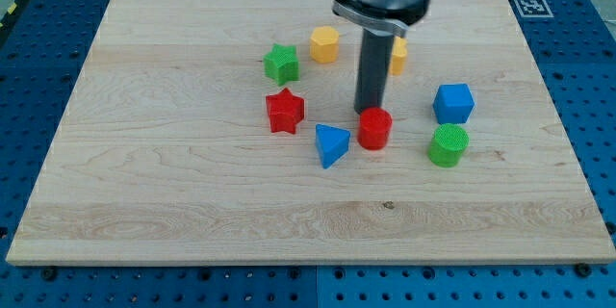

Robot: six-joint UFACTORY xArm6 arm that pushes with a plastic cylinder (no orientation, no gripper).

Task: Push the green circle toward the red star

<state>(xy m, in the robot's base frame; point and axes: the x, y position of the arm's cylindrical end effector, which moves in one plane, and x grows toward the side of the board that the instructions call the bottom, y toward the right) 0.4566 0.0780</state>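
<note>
The green circle [448,144] lies at the right of the board, just below the blue cube [453,103]. The red star [285,111] lies left of centre. My tip [370,109] comes down near the board's middle, right at the top edge of the red cylinder [374,128]. It is left of the green circle and right of the red star. The blue triangle [331,143] and the red cylinder lie between the green circle and the red star.
A green star [281,63] and a yellow hexagon [324,44] lie above the red star. Another yellow block [397,55] is partly hidden behind the rod. The wooden board [144,183] rests on a blue perforated table.
</note>
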